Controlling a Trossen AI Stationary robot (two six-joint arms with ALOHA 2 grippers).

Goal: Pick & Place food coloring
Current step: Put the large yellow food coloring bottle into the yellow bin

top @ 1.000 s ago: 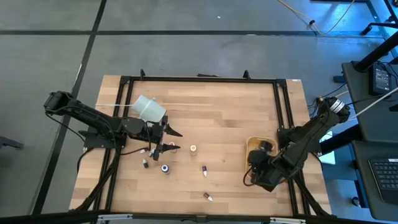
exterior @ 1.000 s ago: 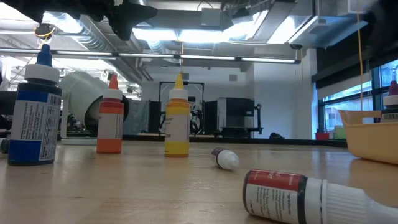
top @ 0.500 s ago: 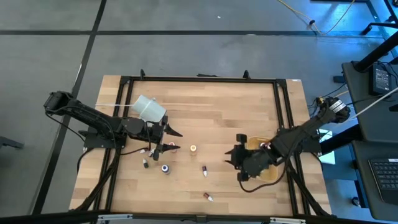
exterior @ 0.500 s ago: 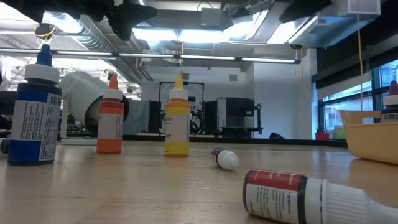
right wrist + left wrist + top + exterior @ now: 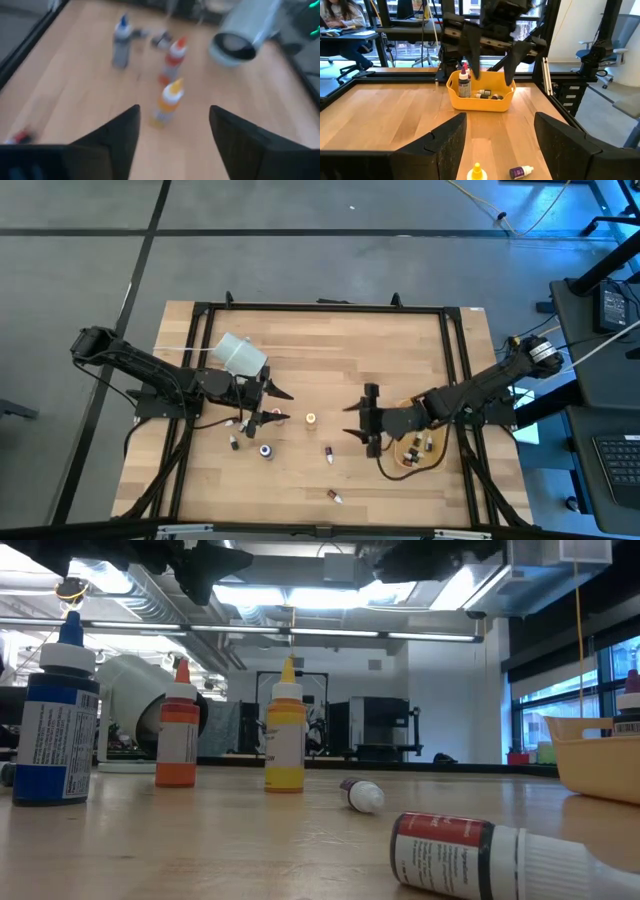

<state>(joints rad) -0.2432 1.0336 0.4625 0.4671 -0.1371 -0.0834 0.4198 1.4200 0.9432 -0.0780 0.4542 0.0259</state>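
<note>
Right tool (image 5: 368,418) is spread and empty, out past the yellow tray (image 5: 507,101) facing the yellow bottle (image 5: 311,419) standing mid-worktop. Best: centre the fingers on its body, drop low, avoid tipping (narrow base). Left tool (image 5: 279,405) waits spread nearby.

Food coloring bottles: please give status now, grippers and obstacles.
Right gripper open, empty, beside tray. Left gripper open, waiting above bottles. Yellow bottle upright between them. Nothing in the way.

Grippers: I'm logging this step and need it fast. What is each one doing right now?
Left gripper: open, empty, by the tipped white cup-like cylinder.
Right gripper: open, empty, beside the tan oblong tray.
</note>
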